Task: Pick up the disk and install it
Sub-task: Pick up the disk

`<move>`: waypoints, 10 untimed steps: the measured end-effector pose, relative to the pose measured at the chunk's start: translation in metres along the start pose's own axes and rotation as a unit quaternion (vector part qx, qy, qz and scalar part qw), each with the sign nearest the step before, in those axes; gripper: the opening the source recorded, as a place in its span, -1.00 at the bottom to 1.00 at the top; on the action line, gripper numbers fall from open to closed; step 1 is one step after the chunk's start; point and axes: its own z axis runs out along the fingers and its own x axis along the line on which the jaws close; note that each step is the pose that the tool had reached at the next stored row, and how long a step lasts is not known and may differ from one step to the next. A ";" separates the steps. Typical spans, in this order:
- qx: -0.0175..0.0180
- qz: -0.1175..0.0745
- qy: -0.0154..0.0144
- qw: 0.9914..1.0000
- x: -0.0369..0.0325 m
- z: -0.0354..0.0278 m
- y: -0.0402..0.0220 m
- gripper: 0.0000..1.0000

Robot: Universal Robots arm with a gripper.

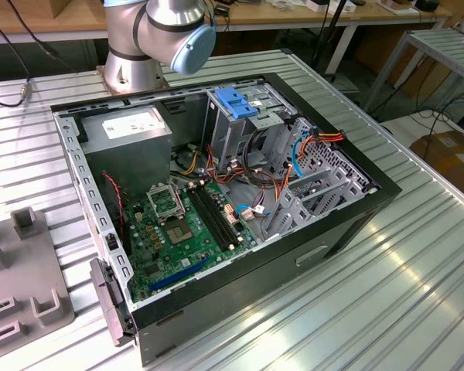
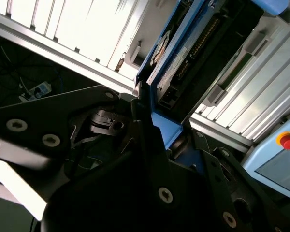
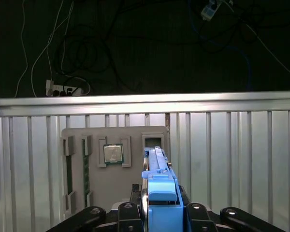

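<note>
Disk [image 2: 183,58] is off the surface and in the tool's [image 2: 165,130] grasp, so the pick-up half of the job looks done and the install half not yet begun. In the second wrist view its dark face, pale label and row of connector pins run edge-on away from the fingers, framed by the blue carrier. In the first wrist view the same blue carrier [image 3: 160,203] stands upright between the two black fingers. Beyond it lie the slatted metal surface [image 3: 232,159] and a grey parts holder [image 3: 116,188] that carries a processor chip [image 3: 113,153], so I judge the disk to be hanging over the surface near that holder and apart from the computer. The tool is closed on the carrier's two sides, its fingers [image 2: 145,121] pressed against the blue plastic with no gap that I can make out. In the exterior view the open computer case [image 1: 240,309] lies on its side on the surface, the arm's base [image 1: 158,31] at about 11 o'clock from it and the grey holder [image 1: 23,301] at about 8 o'clock. Inside, the drive cage [image 1: 240,135] with its blue handle [image 1: 236,102] sits at about 1 o'clock, the grey metal box [image 1: 131,143] at 10 o'clock and the motherboard [image 1: 185,224] at 6 o'clock.
</note>
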 end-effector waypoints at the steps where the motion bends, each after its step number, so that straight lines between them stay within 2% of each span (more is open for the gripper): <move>1: 0.000 0.000 0.000 1.000 0.0000 -0.0003 0.0000 -0.25; 10: 0.000 0.000 0.000 1.000 0.0003 -0.0058 -0.0001 -0.25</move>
